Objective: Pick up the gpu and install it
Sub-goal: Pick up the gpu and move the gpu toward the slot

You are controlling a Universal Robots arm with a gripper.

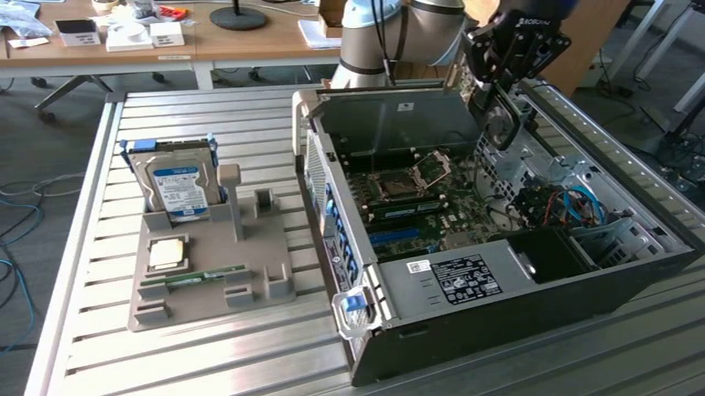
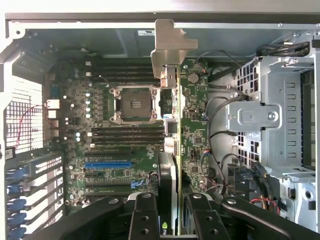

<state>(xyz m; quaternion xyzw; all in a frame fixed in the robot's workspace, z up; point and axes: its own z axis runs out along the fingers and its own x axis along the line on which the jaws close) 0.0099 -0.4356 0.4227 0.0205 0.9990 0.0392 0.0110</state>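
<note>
The gripper (image 2: 172, 220) is clenched on the gpu (image 2: 170, 145), held edge-on above the open computer case (image 1: 496, 330), toward its far end. The case lies on a slatted metal table (image 1: 220, 355), with a grey parts holder (image 1: 210, 280) near it on the exterior view's left. Wooden desks (image 1: 220, 41) stand beyond.

Looks like a robotics lab set up in an office-type room, honestly. There's a robot arm (image 1: 385, 33) at the far edge of a slatted aluminium workbench (image 1: 198, 346). An opened-up PC case (image 1: 529, 322) lies on the bench beside a grey fixture (image 1: 259, 256) holding loose computer parts. Behind it are wooden desks (image 1: 253, 41) covered in clutter, and cables (image 1: 16, 206) trail across the floor.
</note>
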